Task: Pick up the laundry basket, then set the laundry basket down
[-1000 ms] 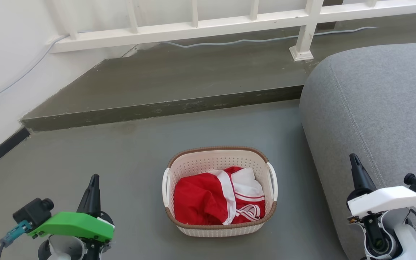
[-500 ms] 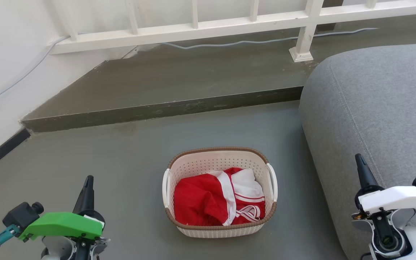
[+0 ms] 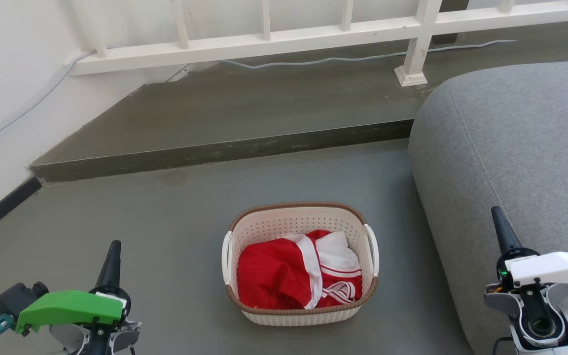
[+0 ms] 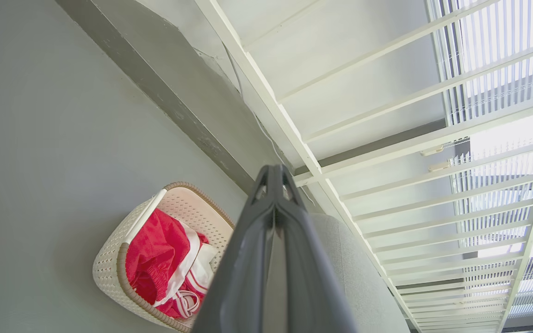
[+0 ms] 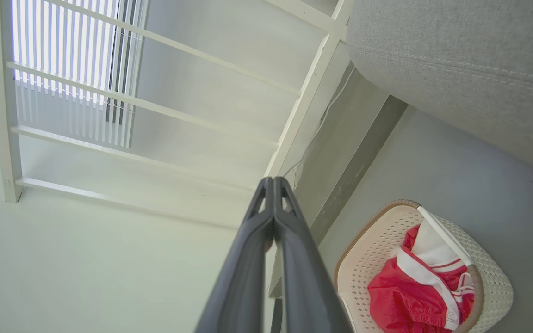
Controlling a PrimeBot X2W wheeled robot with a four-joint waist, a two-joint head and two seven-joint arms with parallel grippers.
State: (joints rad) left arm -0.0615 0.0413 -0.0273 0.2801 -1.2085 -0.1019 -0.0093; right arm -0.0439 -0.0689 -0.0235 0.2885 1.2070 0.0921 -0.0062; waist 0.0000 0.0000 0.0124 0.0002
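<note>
While both jaws are closed on nothing, the laundry basket (image 3: 300, 317) sits on the floor (image 3: 175, 231) between them, roughly level with the fingers and well apart from each. I see it to the right of the left jaws and to the left of the right jaws, upright, with red-and-white clothing (image 3: 274, 276) heaped inside. Grey sofa (image 3: 511, 148) is behind the right jaws' tip. Raised step (image 3: 225, 148) and white railing (image 3: 284, 37) are far ahead of both.
</note>
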